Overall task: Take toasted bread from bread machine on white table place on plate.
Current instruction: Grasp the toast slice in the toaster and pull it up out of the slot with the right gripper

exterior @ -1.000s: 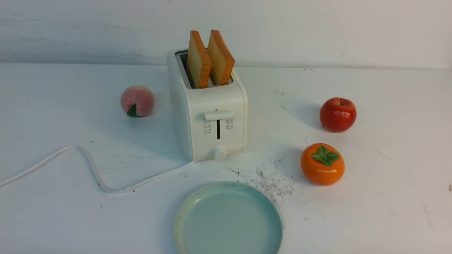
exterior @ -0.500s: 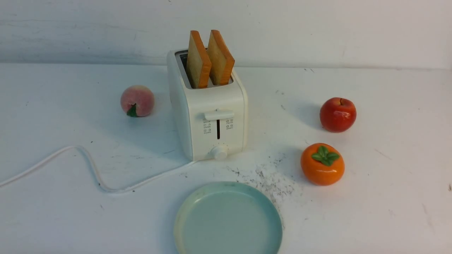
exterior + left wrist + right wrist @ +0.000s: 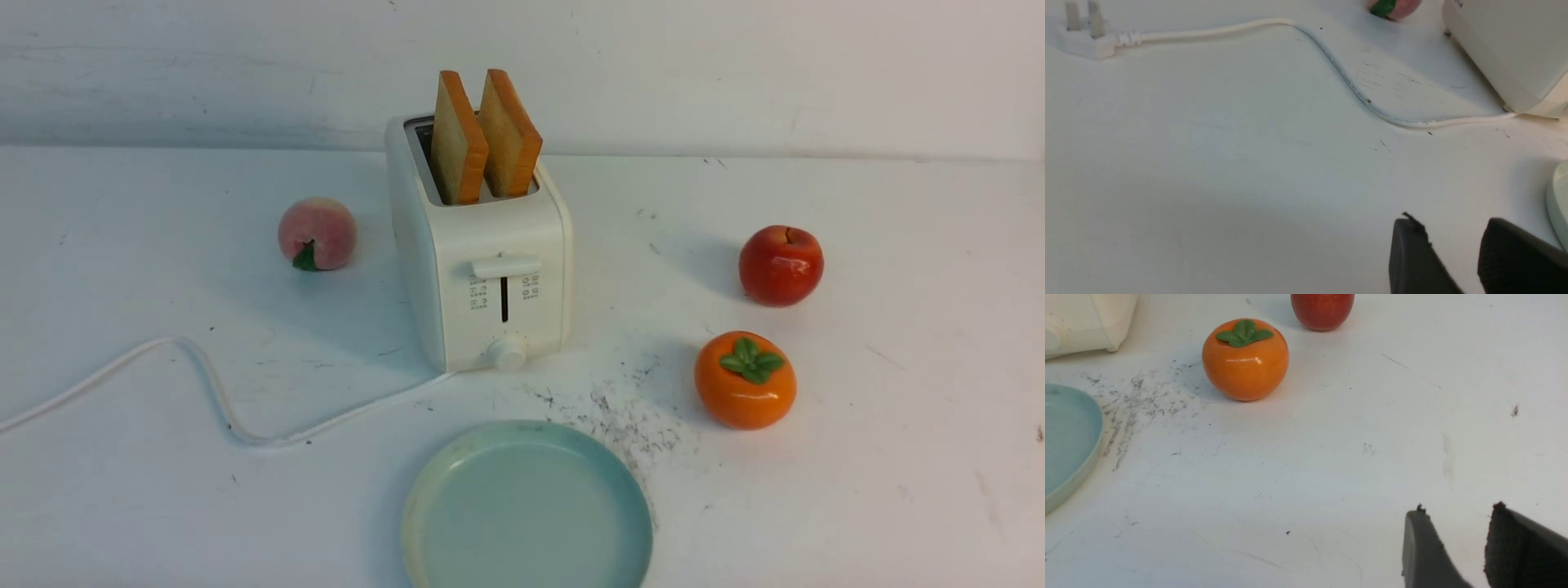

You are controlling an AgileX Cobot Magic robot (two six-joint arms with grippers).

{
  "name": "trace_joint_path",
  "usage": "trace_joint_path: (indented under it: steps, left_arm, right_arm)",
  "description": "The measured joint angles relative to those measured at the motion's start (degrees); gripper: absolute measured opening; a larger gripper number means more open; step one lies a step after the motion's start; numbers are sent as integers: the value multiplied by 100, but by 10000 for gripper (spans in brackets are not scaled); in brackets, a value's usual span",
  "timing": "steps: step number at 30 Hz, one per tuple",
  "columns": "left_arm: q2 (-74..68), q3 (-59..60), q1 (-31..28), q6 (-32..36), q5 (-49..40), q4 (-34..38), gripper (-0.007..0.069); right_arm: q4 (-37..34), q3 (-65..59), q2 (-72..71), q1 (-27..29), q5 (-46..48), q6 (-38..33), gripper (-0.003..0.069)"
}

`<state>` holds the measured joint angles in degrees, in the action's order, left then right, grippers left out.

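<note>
toaster [image 3: 506, 237]: cream-white | plate [image 3: 531, 514]: pale blue-green | persimmon [image 3: 745, 380]: orange, green leaves

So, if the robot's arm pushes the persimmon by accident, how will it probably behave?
The persimmon would probably roll or rock, since its sides are round, though its squat shape may stop it soon. Its skin shines, so smooth fingers might slip on it. The gloss and very even colour hint at a stiff model fruit, but its weight I cannot tell.

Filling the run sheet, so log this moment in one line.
toast: in toaster | plate: bare | left end effector: open | right end effector: open
</note>
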<state>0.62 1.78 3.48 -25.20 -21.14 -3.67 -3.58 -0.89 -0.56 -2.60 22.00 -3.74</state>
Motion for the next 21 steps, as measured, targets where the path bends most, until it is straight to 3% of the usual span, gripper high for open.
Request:
trace_joint_path:
  steps: [5,7,11,15,21]
  left_arm:
    - [0,0,0,-688,378,787,238]
    - [0,0,0,-1515,507,1777,238]
    - [0,0,0,-2263,555,2946,238]
    - [0,0,0,-2410,568,3195,238]
    - [0,0,0,-2487,667,3393,238]
  right_arm:
    - [0,0,0,0,0,0,240]
    - [0,0,0,0,0,0,240]
    - [0,0,0,0,-15,0,240]
    - [-174,-24,0,0,-225,140,240]
    - [-2366,-53,0,0,-1183,1710,240]
